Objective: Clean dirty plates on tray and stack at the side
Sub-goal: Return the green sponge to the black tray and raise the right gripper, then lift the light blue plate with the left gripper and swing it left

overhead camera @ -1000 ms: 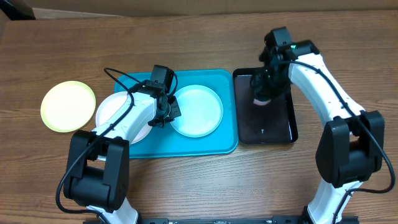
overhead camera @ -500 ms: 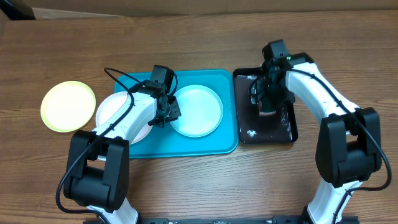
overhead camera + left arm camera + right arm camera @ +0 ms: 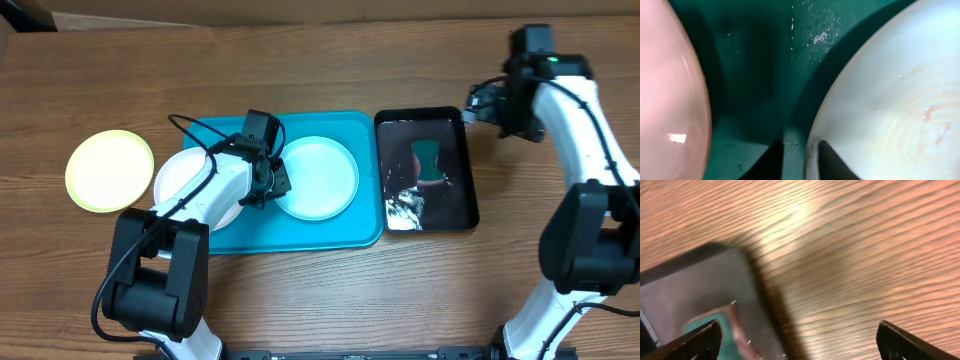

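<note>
The turquoise tray (image 3: 362, 228) holds a white plate (image 3: 185, 185) at its left end and a light blue plate (image 3: 318, 178) in its middle. A yellow-green plate (image 3: 110, 170) lies on the table left of the tray. My left gripper (image 3: 272, 178) sits low at the light blue plate's left rim. In the left wrist view its jaws straddle that rim (image 3: 810, 150), a little apart, with a gap on the left side. A faint red-brown smear (image 3: 935, 125) marks this plate. My right gripper (image 3: 480, 105) hangs wide open and empty over the table.
A glossy black tray (image 3: 468, 205) stands right of the turquoise one, with a teal and red-brown sponge-like thing (image 3: 428, 160) on it and white wet patches (image 3: 405, 208). Its corner (image 3: 690, 290) shows under my right gripper (image 3: 800, 345).
My right gripper let go of the thing on the black tray, opened wide and swung up and right off that tray. My left gripper's jaws parted slightly at the light blue plate's rim.
</note>
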Action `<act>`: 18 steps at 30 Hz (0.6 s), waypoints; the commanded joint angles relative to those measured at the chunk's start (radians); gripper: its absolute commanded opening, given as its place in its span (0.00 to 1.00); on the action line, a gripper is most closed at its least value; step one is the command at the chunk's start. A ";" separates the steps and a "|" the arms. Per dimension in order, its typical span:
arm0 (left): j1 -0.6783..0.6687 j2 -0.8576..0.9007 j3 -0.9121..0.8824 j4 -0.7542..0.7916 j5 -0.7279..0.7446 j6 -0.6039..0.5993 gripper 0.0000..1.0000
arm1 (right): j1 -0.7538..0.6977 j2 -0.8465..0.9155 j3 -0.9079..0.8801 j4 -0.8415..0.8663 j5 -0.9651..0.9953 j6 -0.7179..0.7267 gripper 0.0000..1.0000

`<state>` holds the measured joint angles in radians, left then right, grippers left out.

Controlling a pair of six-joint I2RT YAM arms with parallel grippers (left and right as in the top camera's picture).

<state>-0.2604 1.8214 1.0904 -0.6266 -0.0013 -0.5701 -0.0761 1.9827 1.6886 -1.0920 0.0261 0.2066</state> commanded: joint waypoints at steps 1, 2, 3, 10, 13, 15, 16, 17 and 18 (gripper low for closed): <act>-0.002 -0.014 -0.014 0.016 -0.006 -0.005 0.23 | -0.024 -0.006 0.007 0.010 0.003 0.006 1.00; -0.002 -0.008 -0.015 0.022 -0.006 -0.012 0.24 | -0.035 -0.006 0.006 0.011 0.003 0.006 1.00; -0.002 -0.006 -0.015 0.022 -0.006 -0.011 0.24 | -0.038 -0.006 0.006 0.013 0.003 0.006 1.00; -0.003 -0.006 -0.016 0.019 -0.006 -0.010 0.04 | -0.042 -0.006 0.006 0.013 0.003 0.006 1.00; -0.003 -0.006 -0.015 0.010 -0.003 -0.010 0.04 | -0.042 -0.006 0.007 0.013 0.003 0.006 1.00; -0.002 -0.006 -0.012 -0.003 0.025 0.010 0.04 | -0.042 -0.006 0.007 0.013 0.003 0.006 1.00; 0.002 -0.008 -0.003 -0.005 0.045 0.032 0.04 | -0.042 -0.006 0.006 0.013 0.003 0.006 1.00; 0.006 -0.010 0.010 -0.008 0.072 0.052 0.04 | -0.042 -0.006 0.007 0.013 0.003 0.006 1.00; 0.010 -0.012 0.022 -0.010 0.096 0.076 0.04 | -0.042 -0.006 0.006 0.013 0.003 0.006 1.00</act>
<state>-0.2596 1.8214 1.0897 -0.6216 0.0280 -0.5625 -0.1173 1.9827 1.6886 -1.0851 0.0261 0.2089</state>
